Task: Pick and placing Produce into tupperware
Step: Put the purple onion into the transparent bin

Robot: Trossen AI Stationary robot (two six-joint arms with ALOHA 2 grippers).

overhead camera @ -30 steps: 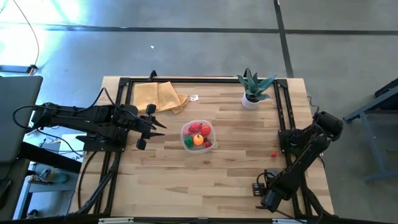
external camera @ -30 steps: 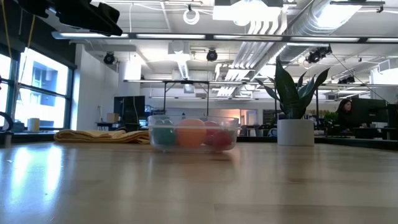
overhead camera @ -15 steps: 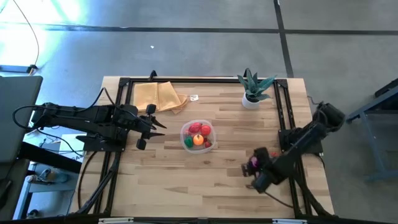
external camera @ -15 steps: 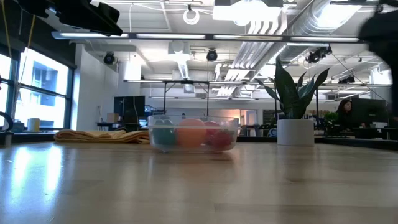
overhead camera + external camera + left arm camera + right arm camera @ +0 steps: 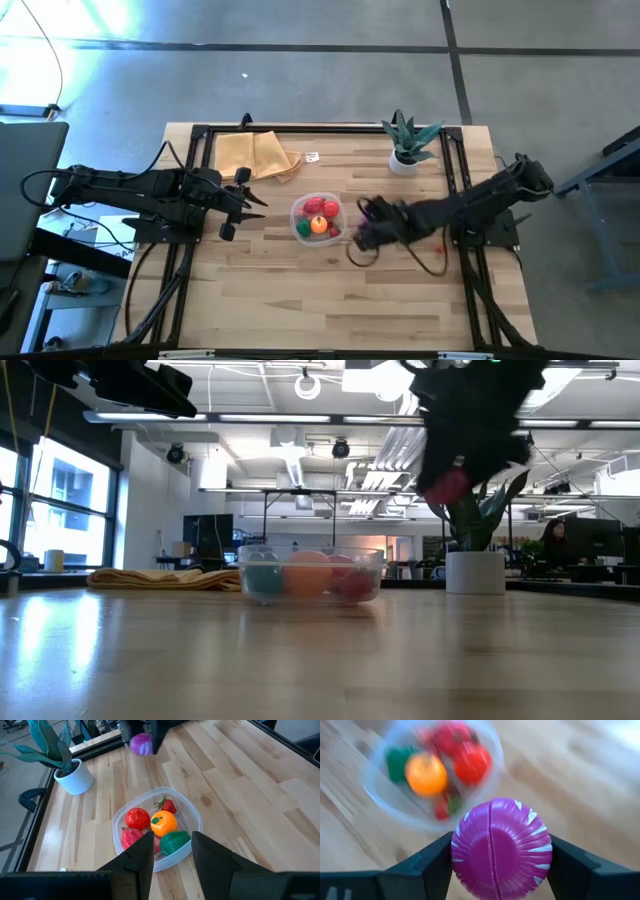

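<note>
The clear tupperware [image 5: 318,217] stands on the table's middle. It holds red, orange and green toy produce [image 5: 160,826]. My right gripper [image 5: 362,234] is just right of the tupperware, above the table, shut on a magenta ribbed toy piece [image 5: 501,847]. The piece also shows in the low view [image 5: 447,486] and the left wrist view [image 5: 141,743]. My left gripper [image 5: 240,200] is open and empty, left of the tupperware; its two fingers [image 5: 139,861] point toward it. My right gripper pinches the magenta piece between its two fingers, one on each of two opposite sides [image 5: 456,851]. The fingers come from the table's right, slanting down. The piece is lifted clear of the table [image 5: 447,486], well above the tupperware's rim.
A spiky green plant in a white pot [image 5: 405,142] stands at the far right. A folded tan cloth [image 5: 256,155] lies at the far left. Black frame rails [image 5: 200,180] run along the table's edges.
My right gripper has swung from the table's near right corner toward the tupperware, up and to the left, carrying the magenta piece clear of the table.
</note>
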